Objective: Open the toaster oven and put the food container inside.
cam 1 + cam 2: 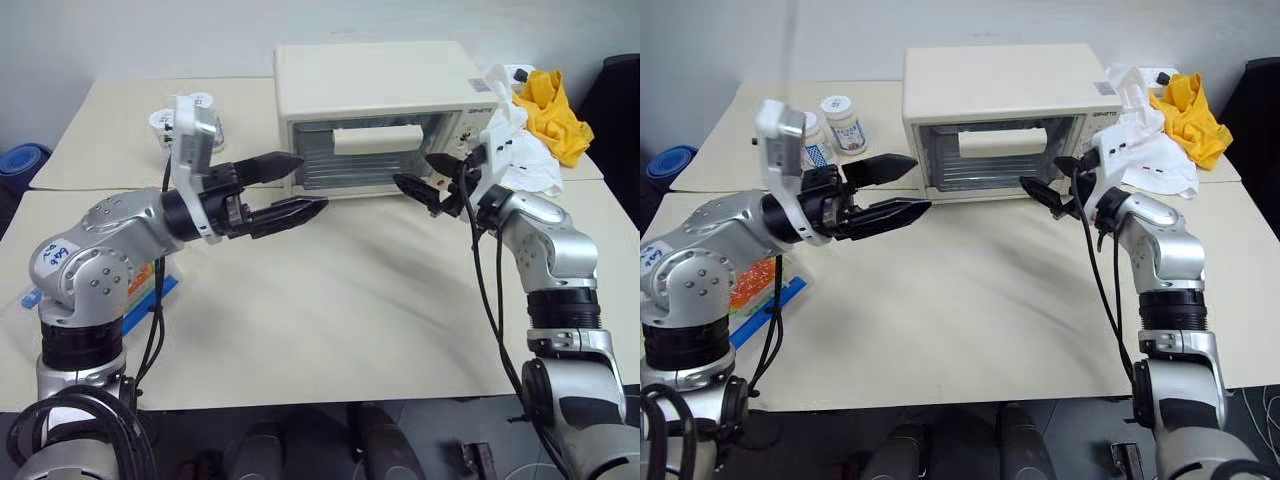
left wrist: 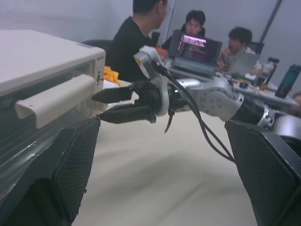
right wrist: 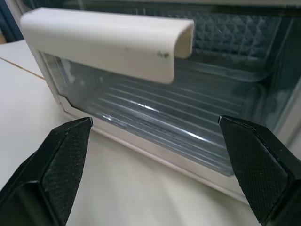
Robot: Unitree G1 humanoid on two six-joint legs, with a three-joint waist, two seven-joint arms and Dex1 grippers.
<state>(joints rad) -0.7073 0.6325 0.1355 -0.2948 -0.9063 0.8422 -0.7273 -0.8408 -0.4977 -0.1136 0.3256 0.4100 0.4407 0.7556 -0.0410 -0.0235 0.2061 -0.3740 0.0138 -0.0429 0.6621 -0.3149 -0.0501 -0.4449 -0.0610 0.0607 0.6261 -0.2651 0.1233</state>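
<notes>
Flanking the shut oven [image 1: 375, 110], both claws gape wide and empty: left claw nearing its handle [image 3: 108, 42] to pull, right claw nearby.

Cream-white toaster oven [image 1: 375, 85], yellow cloth [image 1: 555, 110]

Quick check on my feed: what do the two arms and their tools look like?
Both arms have silver, rounded housings with black joint bands and loose black cables. The left tool and right tool each carry two black tapered fingers with textured pads, plus a white wrist block. The left arm bears a handwritten white sticker.
</notes>
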